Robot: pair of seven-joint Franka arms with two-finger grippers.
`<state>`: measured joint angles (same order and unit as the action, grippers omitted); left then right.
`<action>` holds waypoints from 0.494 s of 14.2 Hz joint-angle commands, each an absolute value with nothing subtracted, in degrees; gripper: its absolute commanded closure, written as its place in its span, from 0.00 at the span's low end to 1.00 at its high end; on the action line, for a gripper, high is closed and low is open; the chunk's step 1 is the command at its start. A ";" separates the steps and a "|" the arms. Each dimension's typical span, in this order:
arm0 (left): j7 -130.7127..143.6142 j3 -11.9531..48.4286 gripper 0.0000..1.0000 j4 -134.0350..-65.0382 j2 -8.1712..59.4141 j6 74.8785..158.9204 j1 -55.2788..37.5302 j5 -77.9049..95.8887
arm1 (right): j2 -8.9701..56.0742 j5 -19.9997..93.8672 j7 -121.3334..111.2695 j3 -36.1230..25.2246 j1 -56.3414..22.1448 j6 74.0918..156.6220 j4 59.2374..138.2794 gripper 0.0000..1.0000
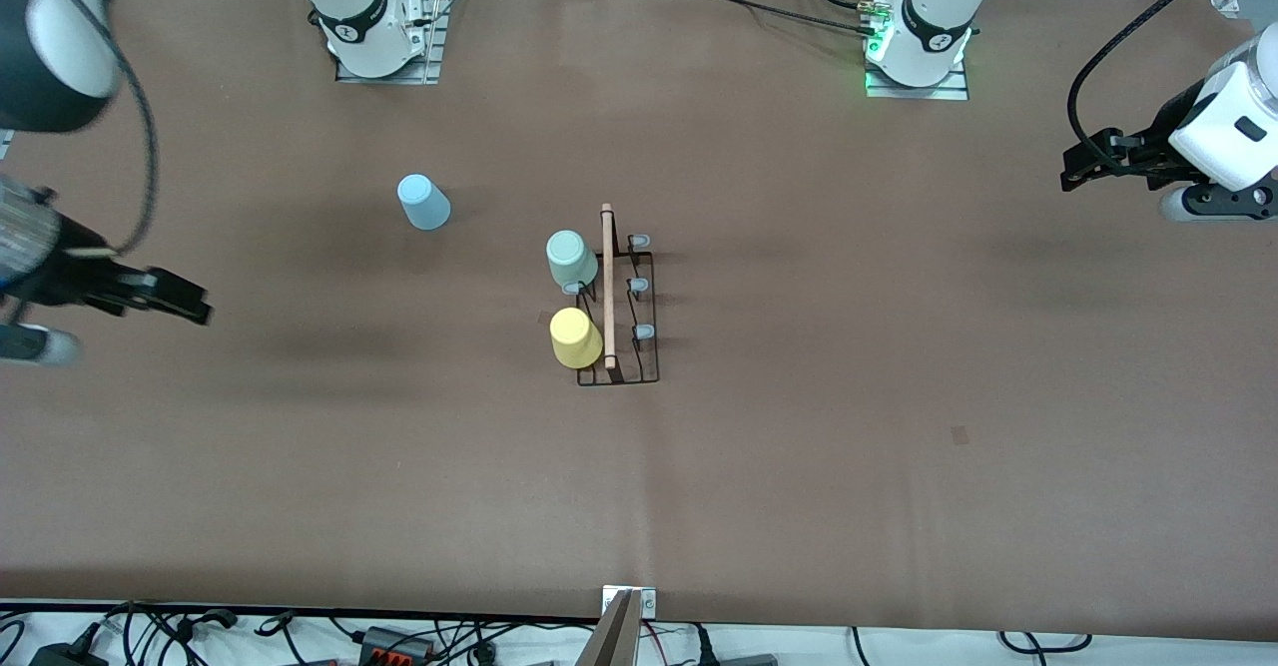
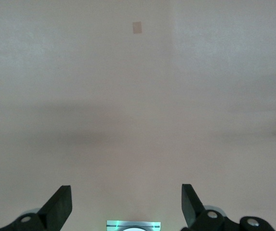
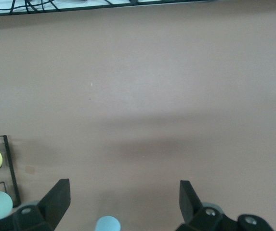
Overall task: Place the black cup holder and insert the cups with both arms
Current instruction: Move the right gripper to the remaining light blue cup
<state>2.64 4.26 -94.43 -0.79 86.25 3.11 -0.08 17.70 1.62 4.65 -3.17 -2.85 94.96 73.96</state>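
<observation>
Mid-table, black cup holder (image 1: pixel 619 302) handle runs toward front camera.

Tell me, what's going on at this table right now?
Two robot arms are loading cups onto a black cup holder at mid-table. The pale green cup and yellow cup already sit on it. The light blue cup stands alone on the table, toward the right arm's end. Both pincers, left and right, hang open and empty over the table's ends.

text: none readable | labels: none readable | numbers: none | marks: round emblem on each arm base (image 1: pixel 348 32) too small to read | cups, rack, table: no lettering visible
</observation>
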 commanded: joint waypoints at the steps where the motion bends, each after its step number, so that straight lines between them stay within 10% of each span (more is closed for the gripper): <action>1: 1.05 4.31 0.00 -93.78 -0.62 85.34 3.60 0.53 | 14.24 0.79 0.63 -1.32 0.96 95.19 77.34 0.00; 7: 1.05 4.31 0.00 -93.78 -0.62 85.34 3.60 0.53 | 10.38 0.26 -1.23 -1.41 1.58 92.81 81.73 0.00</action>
